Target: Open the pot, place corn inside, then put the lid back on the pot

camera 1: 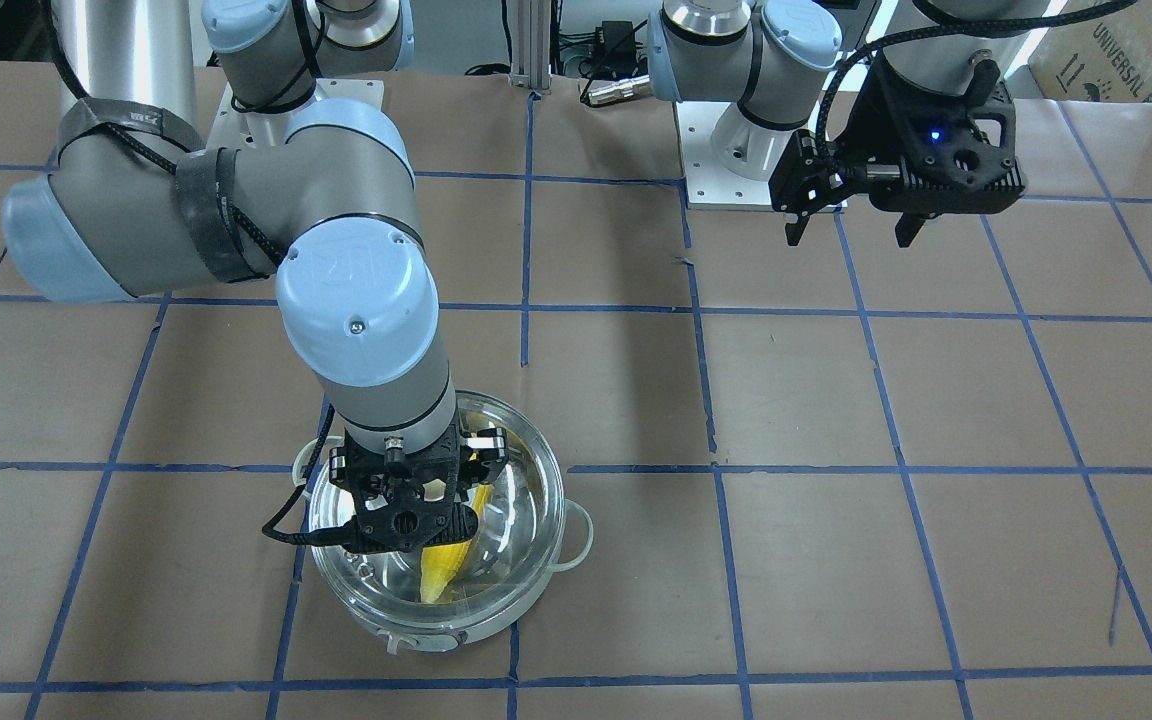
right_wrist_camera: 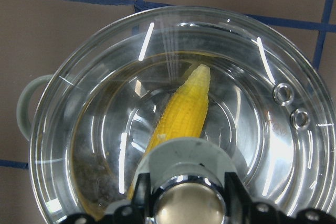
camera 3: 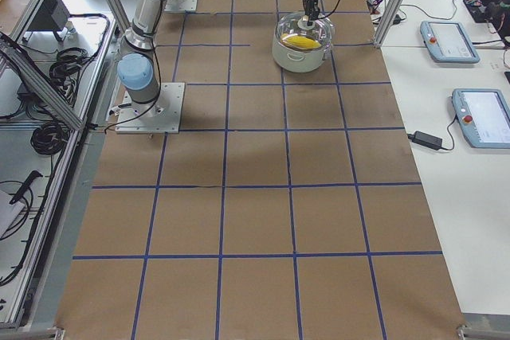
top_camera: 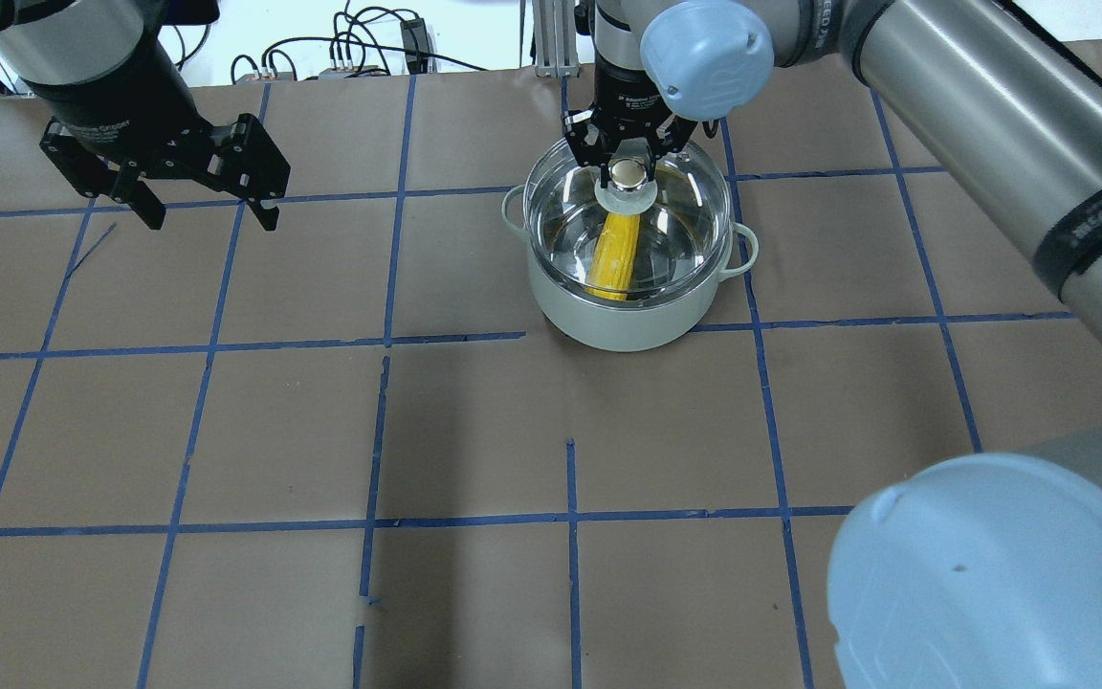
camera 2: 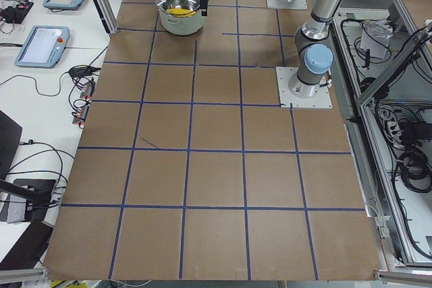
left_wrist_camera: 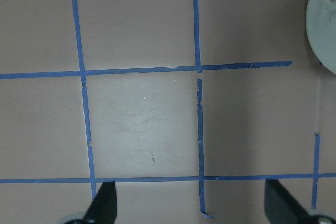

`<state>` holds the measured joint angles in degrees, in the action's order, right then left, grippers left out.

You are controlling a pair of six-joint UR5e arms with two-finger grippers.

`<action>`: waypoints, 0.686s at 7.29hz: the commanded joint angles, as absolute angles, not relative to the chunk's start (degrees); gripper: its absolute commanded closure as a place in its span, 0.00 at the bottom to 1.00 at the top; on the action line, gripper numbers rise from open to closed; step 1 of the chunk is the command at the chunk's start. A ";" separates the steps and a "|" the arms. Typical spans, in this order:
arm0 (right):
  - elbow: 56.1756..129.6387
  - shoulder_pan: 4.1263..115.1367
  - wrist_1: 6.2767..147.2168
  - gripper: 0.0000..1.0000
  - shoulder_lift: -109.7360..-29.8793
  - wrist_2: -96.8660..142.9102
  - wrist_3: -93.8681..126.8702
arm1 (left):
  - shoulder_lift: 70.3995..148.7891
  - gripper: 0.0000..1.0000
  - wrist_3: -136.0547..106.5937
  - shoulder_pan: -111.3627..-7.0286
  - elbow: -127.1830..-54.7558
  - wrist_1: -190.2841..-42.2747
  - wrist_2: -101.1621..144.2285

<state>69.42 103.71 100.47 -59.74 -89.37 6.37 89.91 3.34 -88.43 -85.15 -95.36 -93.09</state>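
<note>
You can see the right gripper (top_camera: 626, 180) with its jaws closed around the centre knob (top_camera: 625, 172) of the glass lid (top_camera: 680, 215). The lid covers the pot (top_camera: 618, 321), and the corn (top_camera: 613, 254) lies inside. Your left gripper (top_camera: 211, 220) hangs with its jaws wide apart above the table (top_camera: 321, 431), well away from the pot.

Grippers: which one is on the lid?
The right gripper: it clamps the lid by its centre knob, atop the pot. The left gripper hangs open over the table, away from the pot.
</note>
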 commanded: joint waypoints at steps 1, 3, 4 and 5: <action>69.43 103.71 100.20 0.53 -59.77 -89.47 6.76 | 89.91 0.00 3.34 -88.42 -85.17 -95.36 -93.25; 69.43 103.62 99.58 0.56 -59.85 -89.56 7.03 | 89.74 0.00 3.34 -88.51 -85.69 -95.36 -93.34; 69.43 103.62 99.23 0.57 -59.77 -89.56 7.12 | 89.91 0.00 3.34 -88.51 -85.17 -95.36 -93.25; 69.61 103.62 99.14 0.57 -59.77 -89.56 7.12 | 89.91 0.00 3.34 -88.51 -85.17 -95.36 -93.25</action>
